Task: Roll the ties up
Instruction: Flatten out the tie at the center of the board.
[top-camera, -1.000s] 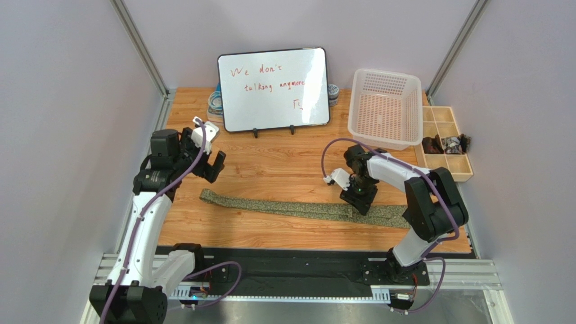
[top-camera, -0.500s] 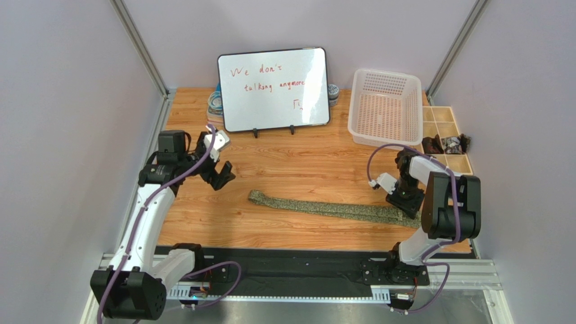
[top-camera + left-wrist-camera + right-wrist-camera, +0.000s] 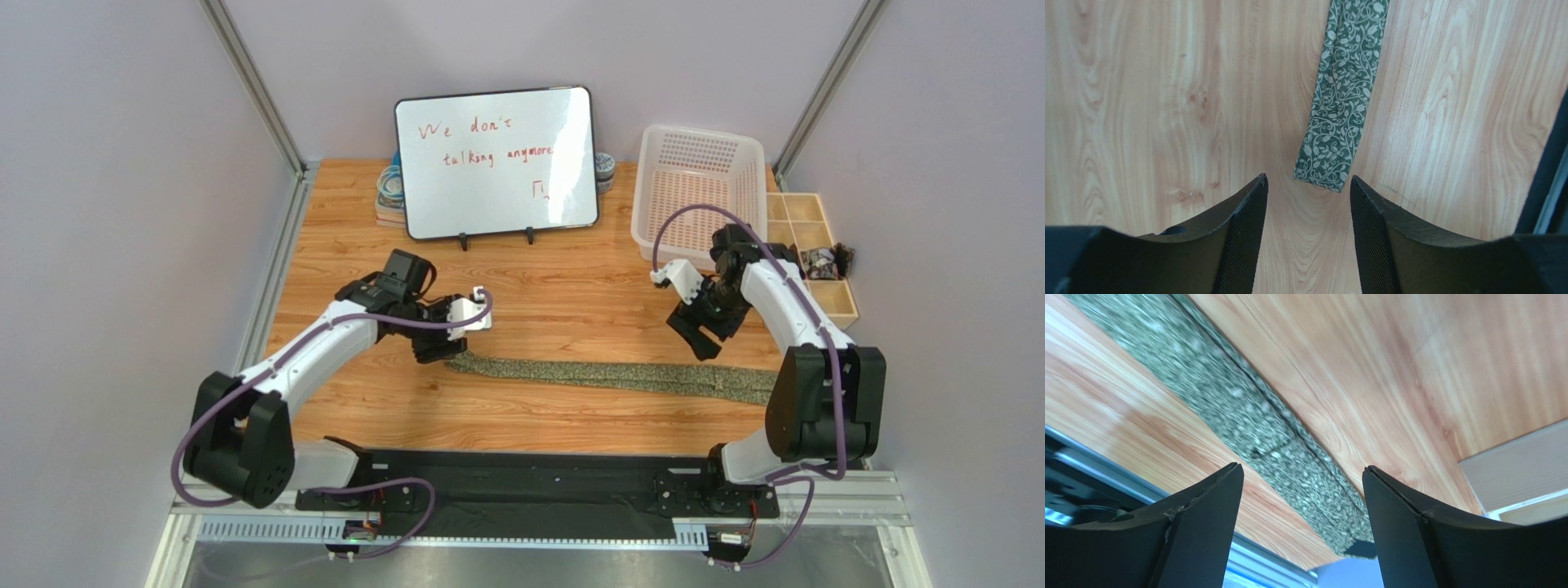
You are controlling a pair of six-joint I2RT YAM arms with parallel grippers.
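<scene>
The tie (image 3: 613, 376) is lying flat along the table (image 3: 552, 300), well in front of the whiteboard (image 3: 497, 159) and trailing off to its right. It's looking light, limp and likely to slide, so I'd be taking the narrow end, in front of the whiteboard's left half, where the left gripper (image 3: 1308, 190) is hanging with jaws spread and empty. The right gripper (image 3: 699, 337), off to the whiteboard's right, is hovering spread too, holding nothing.
</scene>
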